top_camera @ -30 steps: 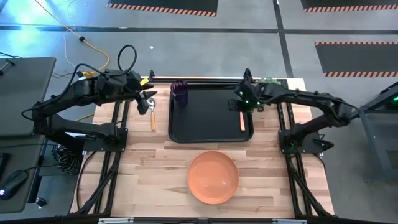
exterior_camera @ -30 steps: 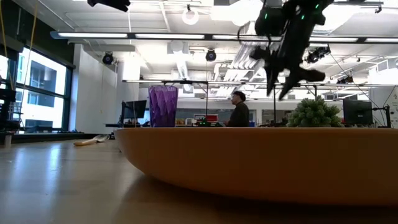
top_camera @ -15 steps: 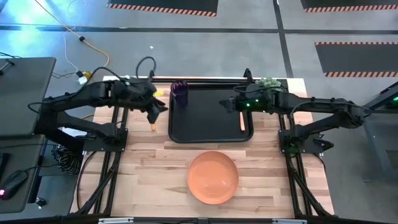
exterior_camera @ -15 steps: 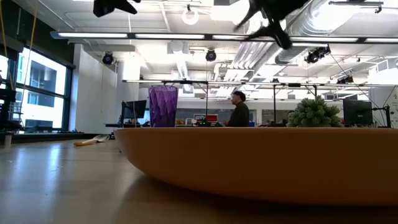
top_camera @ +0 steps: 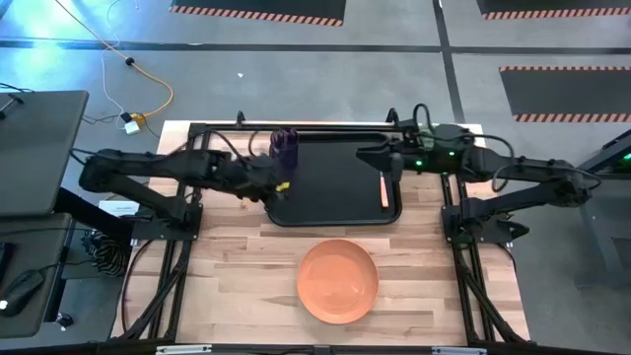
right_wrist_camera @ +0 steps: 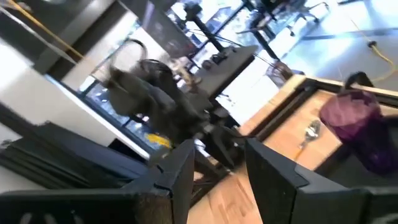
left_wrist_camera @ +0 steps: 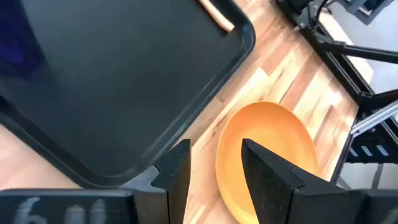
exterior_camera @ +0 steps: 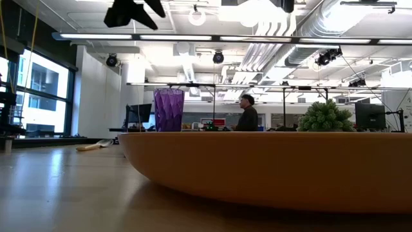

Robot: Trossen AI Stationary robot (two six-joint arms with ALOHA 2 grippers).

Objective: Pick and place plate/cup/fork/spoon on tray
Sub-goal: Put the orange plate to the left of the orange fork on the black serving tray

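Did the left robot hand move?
Yes. The left gripper slid rightward, from beside the spoon to over the tray's left edge, near the cup.

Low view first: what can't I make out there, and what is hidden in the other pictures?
- Low view: the tray and fork are hidden behind the plate, which fills the foreground.
- High view: the spoon is covered by the left arm; the low view shows it, and so does the right wrist view, beside the cup.
- Left wrist view: the fork is cut off by the picture's edge, so its tines are unseen.
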